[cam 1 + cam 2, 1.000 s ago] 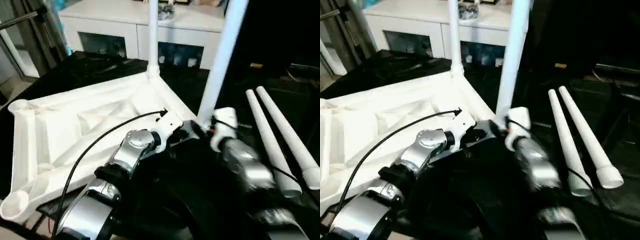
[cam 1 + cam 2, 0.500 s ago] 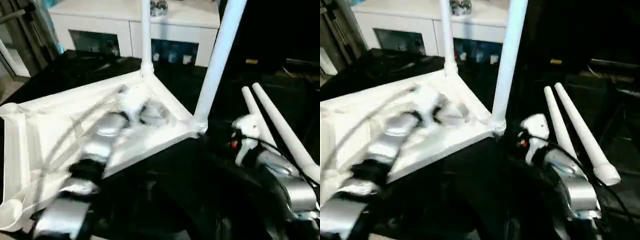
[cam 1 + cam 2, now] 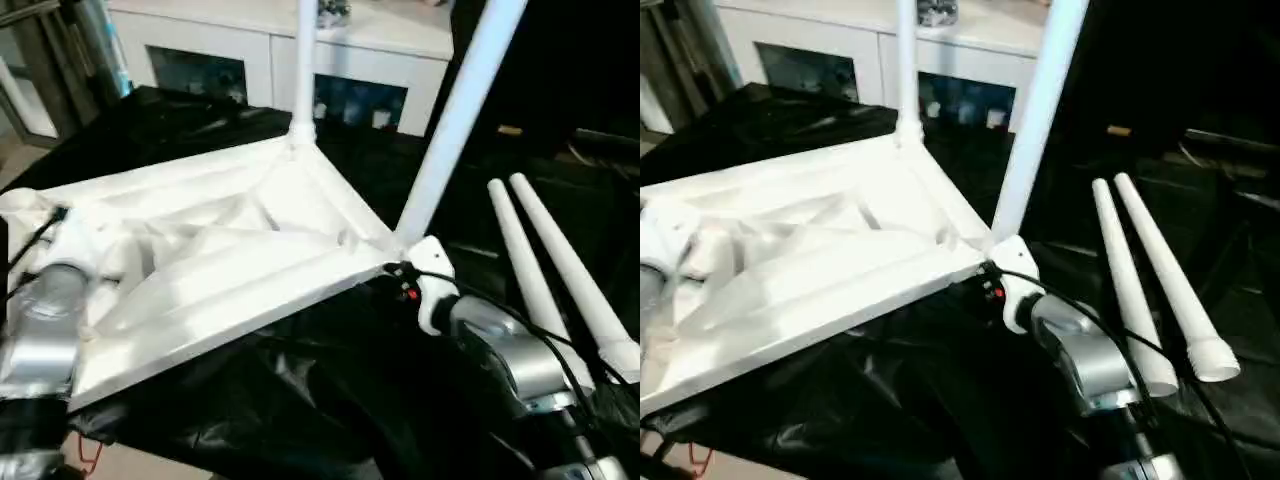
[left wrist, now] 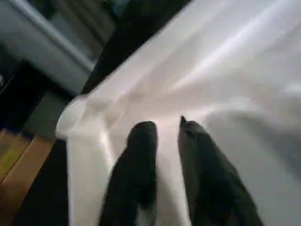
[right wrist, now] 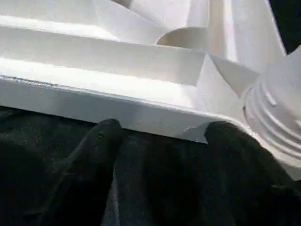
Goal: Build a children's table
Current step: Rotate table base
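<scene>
The white tabletop (image 3: 230, 250) lies upside down on black cloth, ribbed underside up. Two white legs stand in its sockets, one at the far corner (image 3: 303, 70) and one at the right corner (image 3: 455, 120). Two more legs (image 3: 530, 280) lie loose side by side on the right. My left gripper (image 4: 167, 125) hovers over the tabletop's left corner by an empty round socket (image 4: 70, 117), its fingers a little apart with nothing seen between them. My right gripper (image 5: 164, 129) is open wide against the tabletop's rim, just below the right leg's ribbed base (image 5: 277, 127).
A white cabinet with glass doors (image 3: 250, 40) stands behind the work. Crumpled black cloth (image 3: 300, 400) covers the surface and hangs over its near edge. A metal pole (image 3: 95, 40) rises at the back left, with bare floor (image 3: 25, 120) beside it.
My left arm has swung from the right corner to the tabletop's left corner. My right arm pulled off to the right, then came back to the corner under the leg.
</scene>
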